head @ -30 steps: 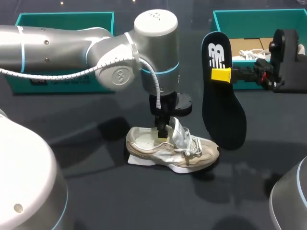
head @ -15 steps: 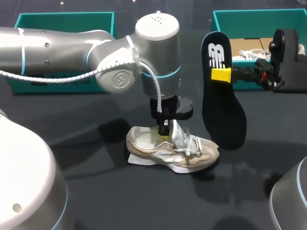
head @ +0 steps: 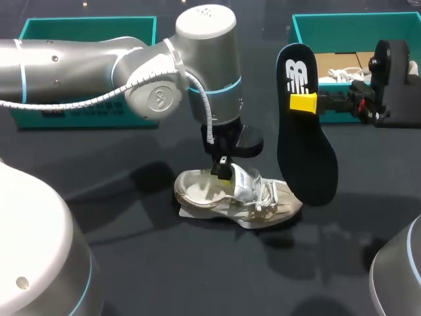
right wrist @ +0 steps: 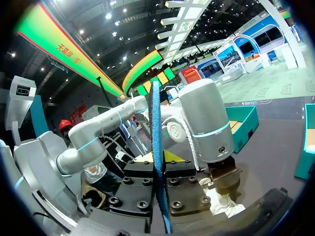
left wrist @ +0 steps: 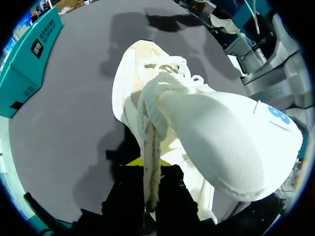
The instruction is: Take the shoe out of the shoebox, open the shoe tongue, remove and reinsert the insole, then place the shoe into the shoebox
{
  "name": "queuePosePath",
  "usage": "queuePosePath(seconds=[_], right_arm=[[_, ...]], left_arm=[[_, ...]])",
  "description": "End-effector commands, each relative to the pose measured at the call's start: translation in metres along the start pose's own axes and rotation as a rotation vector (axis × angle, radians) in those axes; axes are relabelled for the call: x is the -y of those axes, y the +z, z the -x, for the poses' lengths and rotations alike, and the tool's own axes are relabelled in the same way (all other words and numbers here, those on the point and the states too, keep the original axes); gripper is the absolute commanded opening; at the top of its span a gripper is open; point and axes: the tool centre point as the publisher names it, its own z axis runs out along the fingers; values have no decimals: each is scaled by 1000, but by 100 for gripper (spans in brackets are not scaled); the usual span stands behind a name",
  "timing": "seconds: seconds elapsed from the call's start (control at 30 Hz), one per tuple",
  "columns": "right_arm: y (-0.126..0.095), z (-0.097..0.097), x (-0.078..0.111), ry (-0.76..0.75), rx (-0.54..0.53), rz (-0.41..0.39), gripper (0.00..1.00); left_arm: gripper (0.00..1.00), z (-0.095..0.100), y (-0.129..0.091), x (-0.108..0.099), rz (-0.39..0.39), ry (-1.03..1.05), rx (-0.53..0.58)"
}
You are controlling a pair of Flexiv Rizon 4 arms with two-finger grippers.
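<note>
A beige shoe [head: 245,203] sits on its sole at the middle of the dark table [head: 131,263]. My left gripper [head: 222,172] comes down from above and is shut on the side edge of the shoe's opening, beside the tongue. In the left wrist view this edge runs down into my left gripper [left wrist: 150,169]. My right gripper [head: 304,103] hangs at the right, shut on the black insole [head: 306,155], which stands upright above the table. In the right wrist view the insole [right wrist: 156,147] shows edge-on between my right gripper [right wrist: 158,158] fingers.
A teal shoebox [head: 329,21] with a white-laced shoe inside stands at the back right, behind the insole. A second teal box [head: 85,29] stands at the back left, behind my left arm. The shoe's white sole [head: 189,213] sticks out at the heel.
My left gripper closed on the side edge of the shoe's opening and drew it up and to the left. The shoe tipped and shifted slightly with it. The right arm and the insole kept still.
</note>
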Motion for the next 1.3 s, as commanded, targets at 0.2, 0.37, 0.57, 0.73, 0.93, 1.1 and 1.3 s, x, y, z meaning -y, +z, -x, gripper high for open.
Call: queuePosePath(seconds=[0.2, 0.37, 0.57, 0.73, 0.93, 1.1, 1.3], right_arm=[[1, 0, 1, 0, 1, 0, 0], [1, 0, 1, 0, 1, 0, 0], [1, 0, 1, 0, 1, 0, 0], [1, 0, 1, 0, 1, 0, 0], [1, 0, 1, 0, 1, 0, 0], [1, 0, 1, 0, 1, 0, 0], [1, 0, 1, 0, 1, 0, 0]], left_arm=[[0, -9, -33, -7, 37, 61, 58], [0, -12, -38, -11, 76, 222, 75], [0, -15, -38, -19, 98, 602, -9], [0, -15, -38, -19, 98, 602, -9], [0, -15, -36, -18, 85, 650, -22], [0, -15, -38, -17, 54, 836, -51], [0, -23, -41, -16, 46, 963, -36]])
